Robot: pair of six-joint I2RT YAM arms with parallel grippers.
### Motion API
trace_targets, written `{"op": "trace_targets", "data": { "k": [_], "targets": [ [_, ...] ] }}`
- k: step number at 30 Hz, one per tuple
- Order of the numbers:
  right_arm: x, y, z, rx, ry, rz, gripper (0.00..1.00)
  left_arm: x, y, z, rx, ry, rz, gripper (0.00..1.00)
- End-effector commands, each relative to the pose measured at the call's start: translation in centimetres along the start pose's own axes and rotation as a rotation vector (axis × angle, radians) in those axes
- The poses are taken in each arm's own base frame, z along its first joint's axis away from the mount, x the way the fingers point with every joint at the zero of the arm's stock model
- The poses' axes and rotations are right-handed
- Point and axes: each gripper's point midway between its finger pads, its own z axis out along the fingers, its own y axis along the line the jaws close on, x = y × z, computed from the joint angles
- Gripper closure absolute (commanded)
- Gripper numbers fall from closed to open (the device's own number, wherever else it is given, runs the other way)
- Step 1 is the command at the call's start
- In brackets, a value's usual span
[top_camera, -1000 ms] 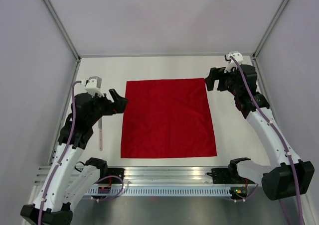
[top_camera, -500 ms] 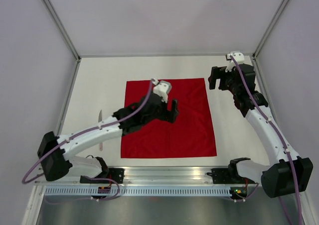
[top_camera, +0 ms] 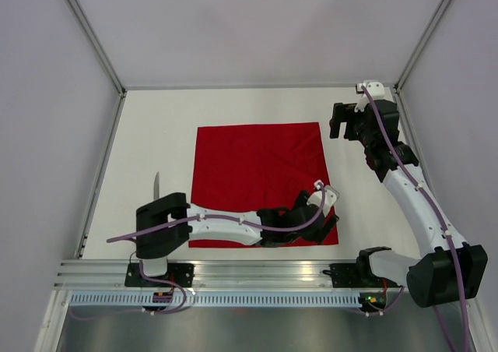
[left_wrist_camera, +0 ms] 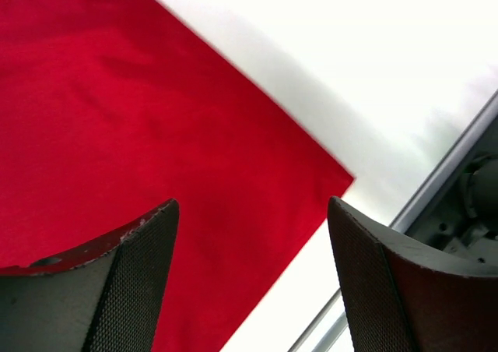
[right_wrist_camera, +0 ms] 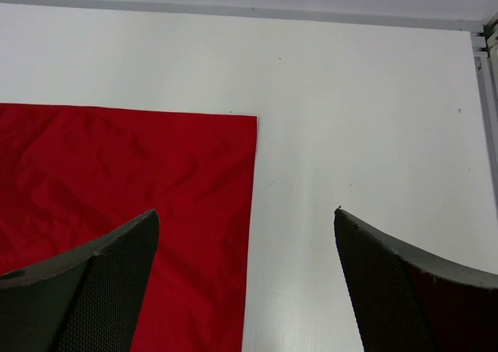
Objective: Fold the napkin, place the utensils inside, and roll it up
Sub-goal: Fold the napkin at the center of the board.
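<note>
The red napkin (top_camera: 257, 177) lies spread flat on the white table. My left arm reaches across its near edge. The left gripper (top_camera: 330, 224) hovers open over the near right corner. In the left wrist view that napkin (left_wrist_camera: 156, 118) corner sits between and beyond the open left gripper (left_wrist_camera: 250, 204). My right gripper (top_camera: 336, 126) hangs open beside the far right corner; the right wrist view shows the napkin (right_wrist_camera: 140, 173) edge running between the open right gripper (right_wrist_camera: 245, 212). One pale utensil (top_camera: 156, 184) pokes out left of the napkin, mostly hidden behind my left arm.
An aluminium rail (top_camera: 257, 274) runs along the near table edge, also seen as the rail (left_wrist_camera: 459, 173) close to the left gripper. Grey walls and metal frame posts (top_camera: 101, 48) enclose the table on three sides.
My left arm swung from the napkin's left side across the cloth to its near right corner, now covering most of the utensil. The right gripper barely shifted. Both stayed open.
</note>
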Motion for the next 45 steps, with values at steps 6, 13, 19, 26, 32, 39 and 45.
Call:
{"op": "trace_targets", "data": {
  "k": [6, 13, 19, 26, 32, 39, 45],
  "targets": [
    [-1.1, -1.0, -0.1, 0.052, -0.026, 0.008, 0.02, -0.2, -6.2, 2.0, 0.065, -0.071, 0.075, 0.22],
    [-1.0, -0.9, -0.1, 0.044, -0.022, 0.008, 0.02, 1.6, -7.4, 3.0, 0.095, -0.046, 0.099, 0.25],
    [-0.9, -0.7, -0.2, 0.030, -0.018, 0.018, 0.02, 2.9, -7.4, 4.1, 0.086, -0.033, 0.117, 0.27],
    [-0.9, -0.6, -0.3, 0.019, -0.015, 0.024, 0.02, 3.2, -7.4, 5.1, 0.072, -0.046, 0.145, 0.28],
    [-1.1, -0.6, -0.4, 0.019, -0.022, 0.023, 0.02, 4.6, -7.1, 5.8, 0.064, -0.026, 0.155, 0.29],
    [-1.0, -0.5, -0.4, 0.010, -0.016, 0.022, 0.02, 5.2, -6.9, 6.3, 0.055, -0.020, 0.173, 0.30],
    [-1.1, -0.3, -0.5, 0.003, -0.021, 0.023, 0.02, 5.6, -6.7, 6.6, 0.045, -0.016, 0.176, 0.37]
  ]
}}
